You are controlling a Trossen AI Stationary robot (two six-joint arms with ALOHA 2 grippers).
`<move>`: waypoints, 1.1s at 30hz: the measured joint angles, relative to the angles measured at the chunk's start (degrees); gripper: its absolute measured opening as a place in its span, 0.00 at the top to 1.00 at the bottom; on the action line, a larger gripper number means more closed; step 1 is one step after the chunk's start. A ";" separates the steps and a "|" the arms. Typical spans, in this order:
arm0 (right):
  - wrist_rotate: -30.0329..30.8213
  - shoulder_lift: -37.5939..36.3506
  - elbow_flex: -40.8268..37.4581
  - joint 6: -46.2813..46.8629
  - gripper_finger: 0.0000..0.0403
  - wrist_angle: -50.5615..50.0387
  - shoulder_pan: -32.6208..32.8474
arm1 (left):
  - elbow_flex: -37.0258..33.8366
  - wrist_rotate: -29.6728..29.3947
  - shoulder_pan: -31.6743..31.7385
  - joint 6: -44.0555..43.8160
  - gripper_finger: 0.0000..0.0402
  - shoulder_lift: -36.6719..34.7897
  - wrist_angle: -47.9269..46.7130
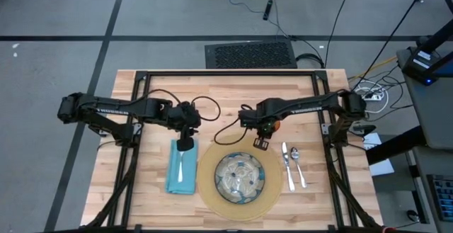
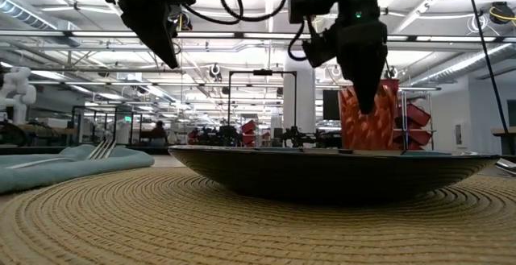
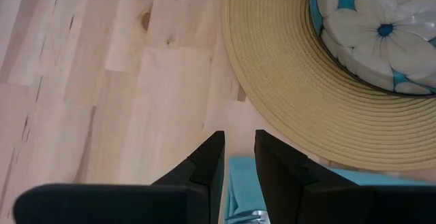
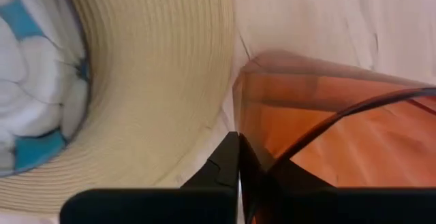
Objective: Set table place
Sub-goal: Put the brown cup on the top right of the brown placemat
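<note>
While the round tan mat (image 1: 241,183) lies near the front edge of the table (image 1: 156,91) with the patterned bowl (image 1: 240,174) in its middle, the right gripper (image 1: 261,142) is clenched on the rim of the orange cup (image 4: 327,135), just behind the mat. The fork (image 1: 182,163) lies on the teal napkin (image 1: 181,166) left of the mat, under the left gripper (image 1: 185,145), whose fingers are slightly apart and empty. The knife (image 1: 288,166) and the spoon (image 1: 298,165) lie right of the mat.

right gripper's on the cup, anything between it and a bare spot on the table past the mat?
Nothing visible. The right gripper is shut on the rim of the orange cup, above the table at the mat's far edge; the knife and spoon lie nearer.
</note>
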 joint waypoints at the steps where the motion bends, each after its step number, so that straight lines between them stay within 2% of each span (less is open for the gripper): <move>1: -0.20 0.23 0.46 -0.08 1.00 0.09 0.14 | 0.00 0.01 -0.02 -0.02 0.84 0.00 -0.01; 15: -0.94 3.00 0.89 0.09 0.99 -0.94 0.64 | 0.00 -0.14 -2.65 -0.20 0.84 -0.01 -0.46; 27: -1.09 3.13 0.71 1.24 0.83 0.42 0.73 | 0.00 -0.41 -3.00 -0.25 0.84 -0.01 -0.46; 33: -1.01 2.99 0.73 1.31 0.80 0.01 0.77 | 0.00 -0.43 -3.00 -0.18 0.84 -0.01 -0.46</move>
